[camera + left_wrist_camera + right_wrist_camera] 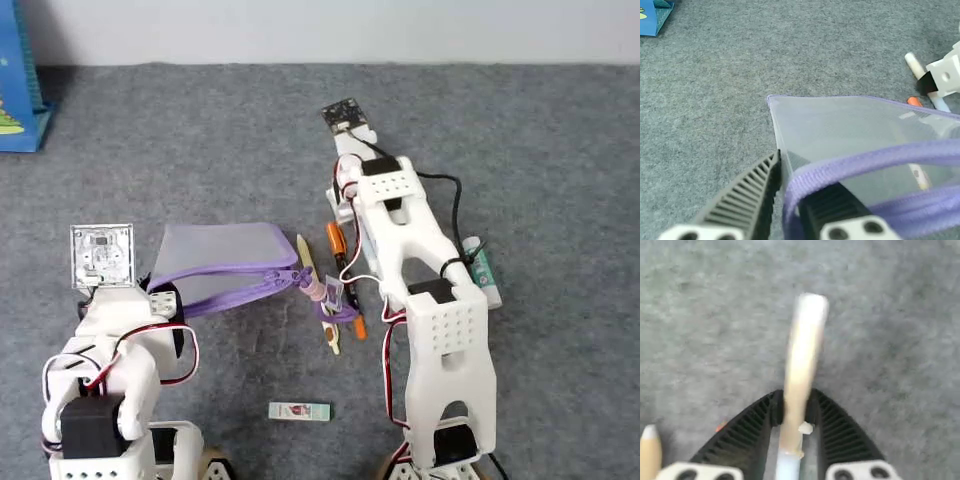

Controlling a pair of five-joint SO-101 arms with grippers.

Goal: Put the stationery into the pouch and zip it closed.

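I see left hand clamped on pouch rim, pouch lifted off table, pencil beside its zipper end. Right hand gripping pale pen; eraser near arm bases

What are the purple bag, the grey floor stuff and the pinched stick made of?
The pouch looks like thin see-through mesh or plastic with woven purple trim; a pen shows through its side. The grey table cover looks like felt or short carpet, matte and fuzzy. The cream stick in the right jaws looks smooth, perhaps plastic or painted wood.
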